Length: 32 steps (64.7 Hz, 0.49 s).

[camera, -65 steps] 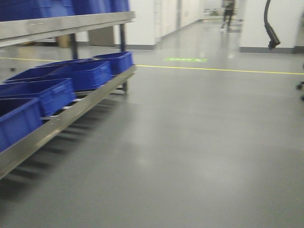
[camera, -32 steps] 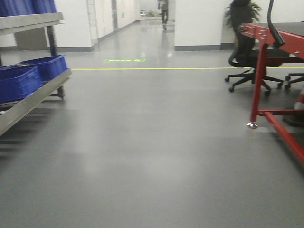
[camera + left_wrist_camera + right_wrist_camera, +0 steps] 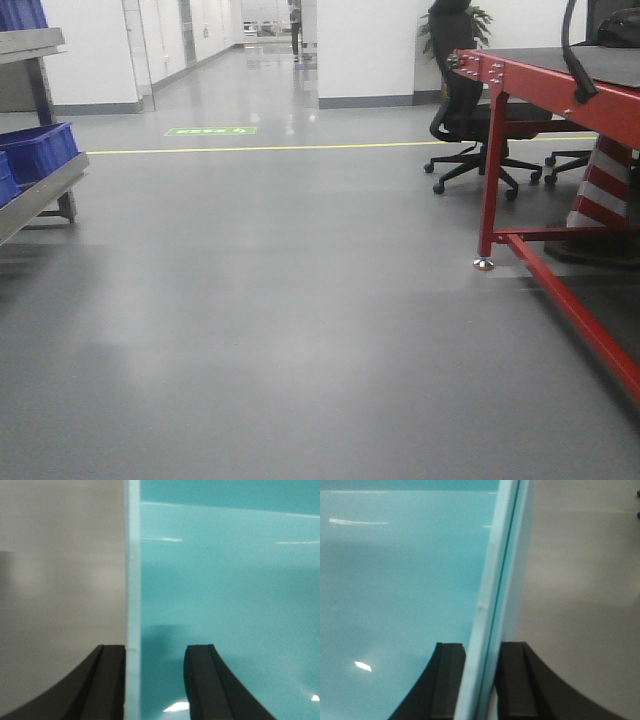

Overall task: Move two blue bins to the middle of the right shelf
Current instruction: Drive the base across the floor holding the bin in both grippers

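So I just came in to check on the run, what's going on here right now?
The robot appears to carry a bin between its arms: the left tool and right tool each straddle one of its walls. The front view shows grey floor, a shelf of blue bins at far left and a red table on the right.

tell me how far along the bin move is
Done: a teal-looking plastic bin is lifted above the grey floor. In hand: the right gripper clamps one wall in its jaws; the left gripper straddles another. Left: the front view shows a red metal table but no right shelf, so placing remains.
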Tool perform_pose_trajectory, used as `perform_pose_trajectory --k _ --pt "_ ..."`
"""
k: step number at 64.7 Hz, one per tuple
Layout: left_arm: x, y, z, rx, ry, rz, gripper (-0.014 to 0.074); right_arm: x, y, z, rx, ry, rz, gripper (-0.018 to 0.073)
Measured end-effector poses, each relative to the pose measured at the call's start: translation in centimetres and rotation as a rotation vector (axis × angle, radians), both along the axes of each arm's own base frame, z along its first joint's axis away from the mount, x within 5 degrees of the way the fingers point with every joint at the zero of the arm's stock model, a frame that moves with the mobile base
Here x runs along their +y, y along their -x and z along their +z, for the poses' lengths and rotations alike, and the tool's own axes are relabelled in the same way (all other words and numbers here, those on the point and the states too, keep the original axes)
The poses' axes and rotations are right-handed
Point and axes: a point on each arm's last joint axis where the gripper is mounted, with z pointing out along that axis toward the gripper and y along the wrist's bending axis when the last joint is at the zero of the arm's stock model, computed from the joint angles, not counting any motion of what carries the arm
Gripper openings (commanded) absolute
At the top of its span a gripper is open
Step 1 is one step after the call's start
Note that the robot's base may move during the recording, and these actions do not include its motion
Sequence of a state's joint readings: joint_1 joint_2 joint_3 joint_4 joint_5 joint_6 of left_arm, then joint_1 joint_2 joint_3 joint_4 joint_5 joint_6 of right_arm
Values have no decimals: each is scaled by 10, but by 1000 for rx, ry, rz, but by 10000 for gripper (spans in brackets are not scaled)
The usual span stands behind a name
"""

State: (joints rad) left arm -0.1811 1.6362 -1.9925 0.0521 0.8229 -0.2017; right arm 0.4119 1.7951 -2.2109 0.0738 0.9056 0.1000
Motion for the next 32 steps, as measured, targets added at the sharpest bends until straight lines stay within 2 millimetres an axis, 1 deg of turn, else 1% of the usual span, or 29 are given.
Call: perform_pose_trajectory --k 32 --pt "0 0 0 0 0 0 -111 0 0 0 0 0 0 -154"
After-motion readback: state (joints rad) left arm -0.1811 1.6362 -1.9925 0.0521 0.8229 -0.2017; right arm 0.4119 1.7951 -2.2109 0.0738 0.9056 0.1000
